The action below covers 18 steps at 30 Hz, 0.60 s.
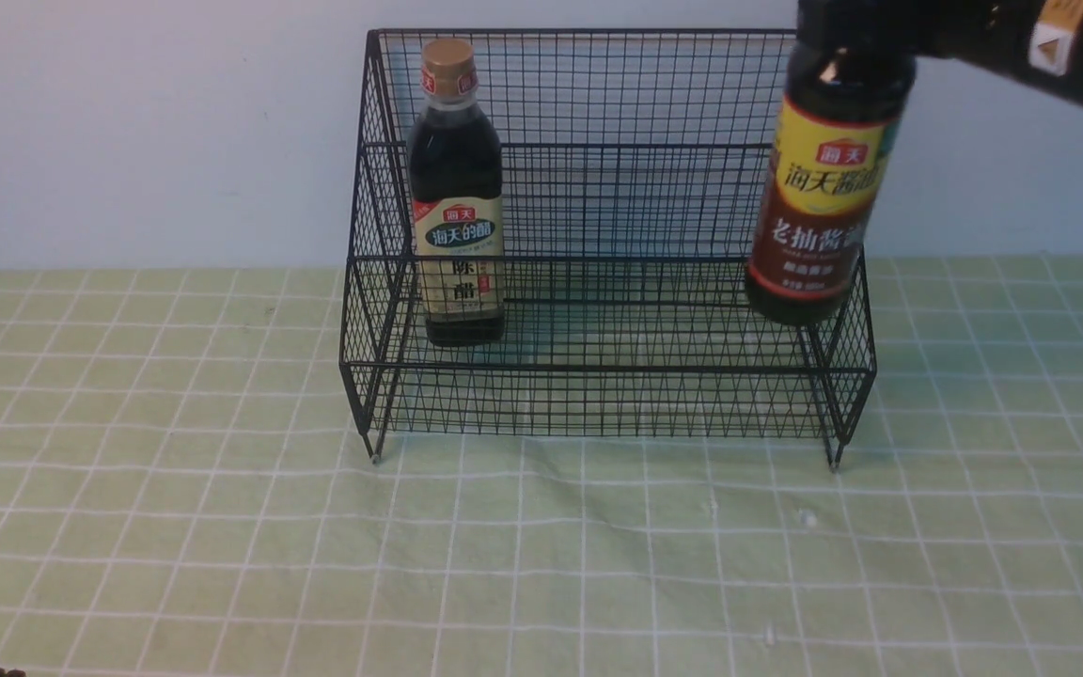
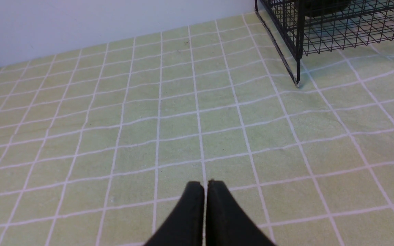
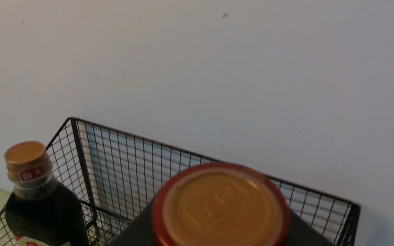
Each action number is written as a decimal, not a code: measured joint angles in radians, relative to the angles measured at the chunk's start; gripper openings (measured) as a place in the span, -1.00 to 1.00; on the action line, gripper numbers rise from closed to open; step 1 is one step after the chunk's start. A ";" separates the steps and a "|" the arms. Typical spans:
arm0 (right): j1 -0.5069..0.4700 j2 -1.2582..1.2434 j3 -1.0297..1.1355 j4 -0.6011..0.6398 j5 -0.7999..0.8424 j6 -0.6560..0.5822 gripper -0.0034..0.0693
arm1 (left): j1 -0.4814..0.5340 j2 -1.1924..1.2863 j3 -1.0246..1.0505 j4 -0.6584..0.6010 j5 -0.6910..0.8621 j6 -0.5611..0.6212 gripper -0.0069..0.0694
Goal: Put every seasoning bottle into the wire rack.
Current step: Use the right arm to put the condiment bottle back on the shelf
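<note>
While we are reading the labels, the gold-capped bottle (image 1: pixel 457 188) is showing a red 海天 badge and large 陈醋 characters on beige. The round bottle (image 1: pixel 828 188) is showing 海天酱油 on yellow above 老抽酱油 on dark red. Both are holding dark liquid.

The gold-capped bottle is standing upright inside the black wire rack (image 1: pixel 617 395), at its left end on the lower front tier. The round bottle is hanging upright at the rack's right end; we cannot tell whether its base is touching the tier. Our right gripper (image 1: pixel 856 28) is clamping it at the top, jaws closed on either side of the red-rimmed cap (image 3: pixel 221 205). Our left gripper (image 2: pixel 205 182) is hovering low, well apart from the rack's left front leg, its jaws pressed nearly together and gripping nothing.

A pale green cloth (image 1: pixel 222 527) with a white grid is covering the table, and a plain pale wall (image 1: pixel 128 122) is rising behind.
</note>
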 joint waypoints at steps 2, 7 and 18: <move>0.000 0.032 0.000 0.000 -0.002 0.051 -0.17 | 0.000 0.000 0.000 0.000 0.000 0.000 -0.83; 0.001 0.068 -0.002 -0.004 0.021 0.102 -0.17 | 0.000 0.000 0.000 0.000 0.000 0.000 -0.83; 0.002 0.090 0.065 -0.004 0.107 0.108 -0.17 | 0.000 0.000 0.000 0.000 0.000 0.000 -0.83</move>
